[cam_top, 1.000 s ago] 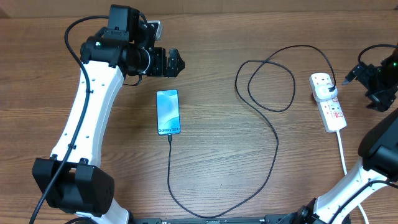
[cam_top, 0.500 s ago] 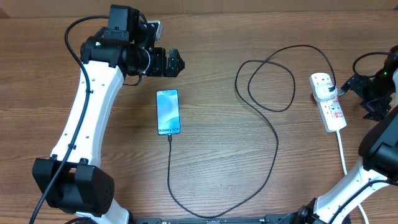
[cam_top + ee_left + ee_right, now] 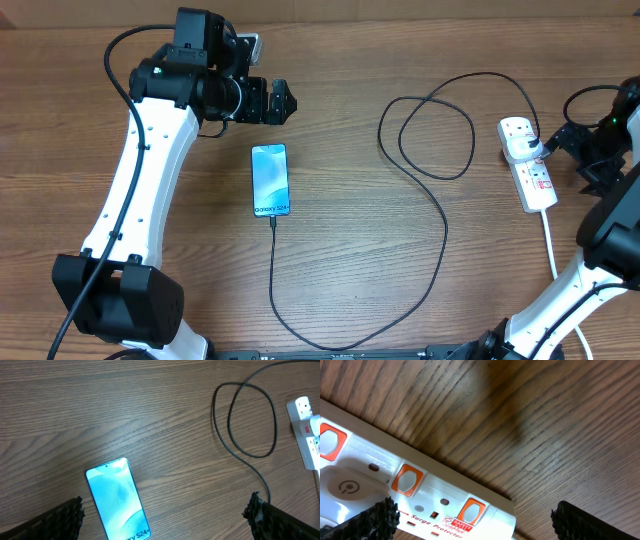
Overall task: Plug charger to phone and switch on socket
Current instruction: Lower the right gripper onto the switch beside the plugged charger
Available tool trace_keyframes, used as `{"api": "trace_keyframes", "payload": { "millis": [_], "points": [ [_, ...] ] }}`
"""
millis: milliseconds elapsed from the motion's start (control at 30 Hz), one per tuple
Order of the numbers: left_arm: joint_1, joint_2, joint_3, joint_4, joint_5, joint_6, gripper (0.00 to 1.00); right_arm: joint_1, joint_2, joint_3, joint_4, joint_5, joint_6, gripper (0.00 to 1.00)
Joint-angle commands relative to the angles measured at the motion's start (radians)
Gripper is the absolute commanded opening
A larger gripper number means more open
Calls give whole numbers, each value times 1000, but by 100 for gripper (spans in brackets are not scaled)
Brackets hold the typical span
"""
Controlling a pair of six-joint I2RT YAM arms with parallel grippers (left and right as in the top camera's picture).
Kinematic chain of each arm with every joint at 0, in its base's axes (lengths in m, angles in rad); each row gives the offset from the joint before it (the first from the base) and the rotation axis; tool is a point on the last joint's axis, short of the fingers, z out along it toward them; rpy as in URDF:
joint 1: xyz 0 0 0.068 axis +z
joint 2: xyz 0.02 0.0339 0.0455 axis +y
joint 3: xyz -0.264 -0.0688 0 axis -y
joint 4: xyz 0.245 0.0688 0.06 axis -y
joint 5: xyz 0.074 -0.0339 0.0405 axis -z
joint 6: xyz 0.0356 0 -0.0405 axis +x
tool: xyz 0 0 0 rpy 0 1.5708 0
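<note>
The phone point(image 3: 270, 180) lies flat, its blue-teal screen lit, and it also shows in the left wrist view point(image 3: 120, 497). The thin black charger cable point(image 3: 440, 250) has its tip at the phone's lower edge, loops over the table, and ends at the white power strip point(image 3: 530, 170). My left gripper point(image 3: 287, 102) hovers open and empty just beyond the phone's top; in its own view point(image 3: 165, 525) the phone lies between the fingers. My right gripper point(image 3: 566, 158) is open at the strip's right side; in its wrist view point(image 3: 475, 525) it is over the strip point(image 3: 420, 495) and its orange-red switches point(image 3: 470, 512).
The strip's thick white cord point(image 3: 552, 245) runs toward the front edge on the right. The cable forms a loop point(image 3: 428, 135) in the middle back of the wooden table, also seen in the left wrist view point(image 3: 245, 420). Both white arms rise from the front corners.
My right gripper has moved left and slightly down, closing in on the power strip. The left arm, phone and cable have not moved.
</note>
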Motion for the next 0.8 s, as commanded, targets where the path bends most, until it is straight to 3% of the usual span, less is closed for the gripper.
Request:
{"api": "trace_keyframes", "payload": {
  "millis": [0,767],
  "points": [
    [-6,-27,12,-2,-6,26,100,-2,4,-1,13,3,-57,100],
    [-6,-27,12,-2,-5,26,100,-3,5,-55,73,-20,-101,100]
  ]
}}
